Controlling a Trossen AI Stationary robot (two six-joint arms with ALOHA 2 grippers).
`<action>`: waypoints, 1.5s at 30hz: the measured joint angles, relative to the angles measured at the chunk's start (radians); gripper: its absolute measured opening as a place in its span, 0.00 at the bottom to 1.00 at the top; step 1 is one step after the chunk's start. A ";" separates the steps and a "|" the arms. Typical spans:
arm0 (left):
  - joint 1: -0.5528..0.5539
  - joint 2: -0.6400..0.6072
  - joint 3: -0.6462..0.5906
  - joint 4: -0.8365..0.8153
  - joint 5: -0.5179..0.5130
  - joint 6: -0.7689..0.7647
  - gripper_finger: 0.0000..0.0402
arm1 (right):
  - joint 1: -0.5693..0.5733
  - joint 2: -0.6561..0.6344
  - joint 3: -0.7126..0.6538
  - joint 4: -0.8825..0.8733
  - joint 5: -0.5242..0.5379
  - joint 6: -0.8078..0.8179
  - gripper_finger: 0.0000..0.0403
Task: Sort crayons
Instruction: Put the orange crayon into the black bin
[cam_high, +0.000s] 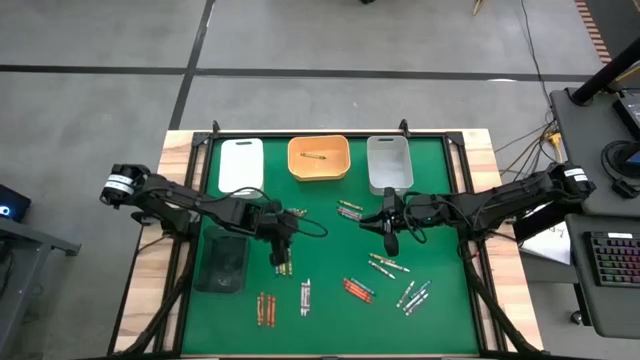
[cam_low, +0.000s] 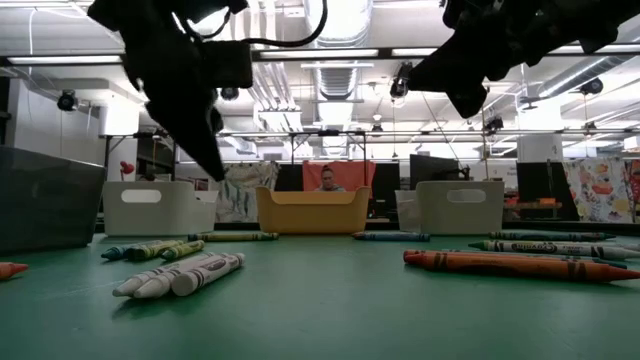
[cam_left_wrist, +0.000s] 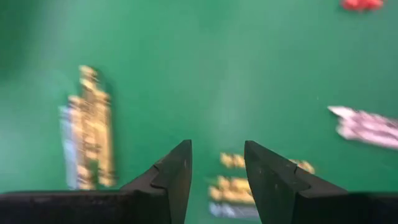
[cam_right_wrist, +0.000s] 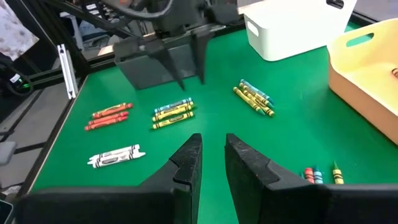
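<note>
We see crayons (cam_high: 358, 290) lying in small bunches on the green desk (cam_high: 330, 320). They look light, stiff and ready to roll, so pinch one mid-length. Our left tool (cam_high: 279, 252) hangs empty, a bit open; the right tool (cam_high: 390, 238) looks narrow, maybe empty. The top and right wrist views show the orange tray (cam_high: 319, 158) holding a crayon

The tabletop (cam_high: 330, 300) has a matt green cover that looks like smooth felt, with pale wood at its edges. The trays (cam_high: 319, 158) look like smooth plastic (slightly glossy). The crayons (cam_low: 515, 262) wear paper wrappers, and their tips look waxy.
</note>
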 joint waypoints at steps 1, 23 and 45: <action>-0.002 0.000 0.008 -0.019 0.037 0.004 0.32 | 0.000 0.000 0.000 0.000 0.005 -0.005 0.15; -0.243 0.002 0.240 -0.047 0.151 -1.154 0.27 | -0.002 0.000 0.009 -0.035 0.021 -0.035 0.15; -0.476 0.507 0.788 -0.664 0.047 -1.407 0.21 | -0.002 0.000 0.009 -0.045 0.021 -0.119 0.15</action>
